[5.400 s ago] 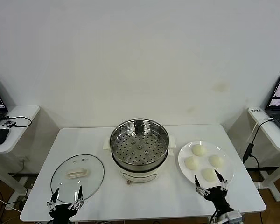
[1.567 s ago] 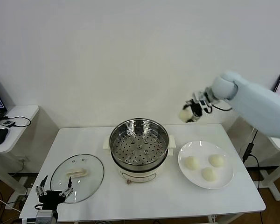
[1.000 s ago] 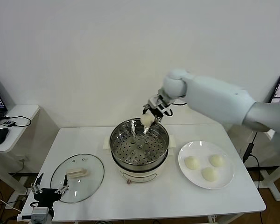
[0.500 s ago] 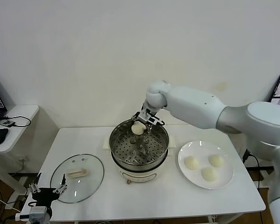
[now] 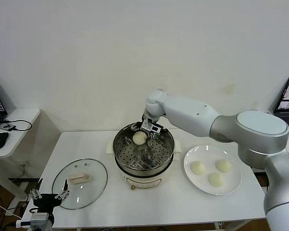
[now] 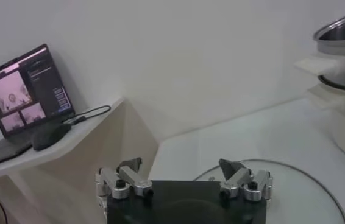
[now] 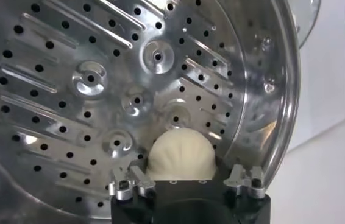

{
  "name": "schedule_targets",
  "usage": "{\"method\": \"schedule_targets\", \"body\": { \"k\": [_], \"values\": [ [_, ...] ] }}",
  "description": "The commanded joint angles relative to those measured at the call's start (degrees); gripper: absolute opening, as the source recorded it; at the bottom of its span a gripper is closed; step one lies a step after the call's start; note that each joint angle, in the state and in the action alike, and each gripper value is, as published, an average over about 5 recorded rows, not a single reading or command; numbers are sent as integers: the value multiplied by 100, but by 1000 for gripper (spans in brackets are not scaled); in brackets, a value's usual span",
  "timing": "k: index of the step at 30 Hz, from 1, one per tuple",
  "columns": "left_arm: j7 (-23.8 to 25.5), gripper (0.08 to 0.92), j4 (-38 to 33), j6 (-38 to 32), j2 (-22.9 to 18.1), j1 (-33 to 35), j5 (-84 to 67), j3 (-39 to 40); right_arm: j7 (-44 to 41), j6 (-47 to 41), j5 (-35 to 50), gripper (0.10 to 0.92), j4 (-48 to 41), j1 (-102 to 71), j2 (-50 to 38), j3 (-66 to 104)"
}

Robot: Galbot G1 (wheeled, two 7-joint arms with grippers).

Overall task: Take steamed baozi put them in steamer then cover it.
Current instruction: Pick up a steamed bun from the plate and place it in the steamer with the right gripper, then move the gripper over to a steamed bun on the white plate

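Right gripper (image 5: pixel 141 136) with one baozi (image 5: pixel 139 137) inside the steamer (image 5: pixel 143 150)

Its fingers are spread at the bun's sides above the perforated tray, at the counter's middle. Left gripper (image 5: pixel 49 196) waits open at the front left corner, near the cover (image 5: pixel 80 183). Three buns (image 5: pixel 211 172) lie on the plate (image 5: pixel 234 180), right side.

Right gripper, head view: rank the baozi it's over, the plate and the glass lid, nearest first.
From the right gripper:
1. Baozi, directly under it on the far side of the steamer tray.
2. Plate, right of the steamer.
3. Glass lid, front left, near the parked left gripper.
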Motion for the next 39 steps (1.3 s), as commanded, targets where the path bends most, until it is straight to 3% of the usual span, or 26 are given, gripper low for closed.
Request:
{"method": "schedule_targets", "body": {
  "k": [1,7,12,15,20,26,39],
  "values": [
    [5,823,-40,9,-1,6,2,-3,-38,15,285,821,66,110,-41,-15],
    [45,823,-159,47,13,19,-21,-54,-600,-2201,1888,823,1540,806,-1041,-113],
    [71,823,-261,92,38,22,-49,-85,-624,-3796,2458,823,2896,1213,-2359,-148],
    [78,823,-291,108,68,21,-48,-84,-587,-4278,2626,823,3594,1313,-3189,-47],
    [90,823,-307,120,131,19,-45,-81,-681,-4502,2487,823,4367,1282,-4462,107],
    [90,823,-264,120,186,14,-35,-51,-762,-4390,1807,823,4548,799,-5412,162],
    [95,823,-70,121,180,-39,-25,-63,-705,-4025,720,823,3843,-1216,-5266,1144]
  ]
}}
